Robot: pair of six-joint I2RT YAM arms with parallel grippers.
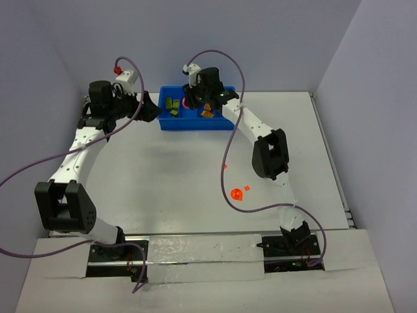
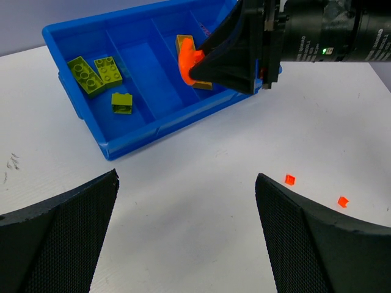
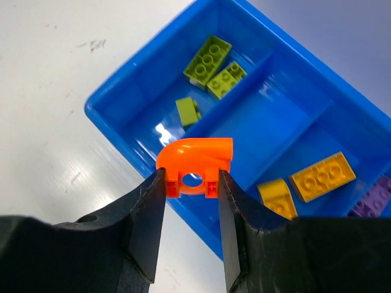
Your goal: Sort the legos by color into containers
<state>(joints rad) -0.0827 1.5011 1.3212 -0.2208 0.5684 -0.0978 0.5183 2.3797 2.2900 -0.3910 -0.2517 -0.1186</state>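
The blue bin stands at the table's back centre. My right gripper is shut on a curved orange-red lego and holds it above the bin's near wall, by the bare second compartment. The lego also shows in the left wrist view. Olive-green legos lie in the leftmost compartment, yellow-orange ones in the third, a purple one in the fourth. My left gripper is open and empty, left of the bin, over bare table.
Three small orange-red pieces lie on the table in front of the bin: a round one, a tiny one beside it and another nearer the bin. The right arm's cable loops over that area.
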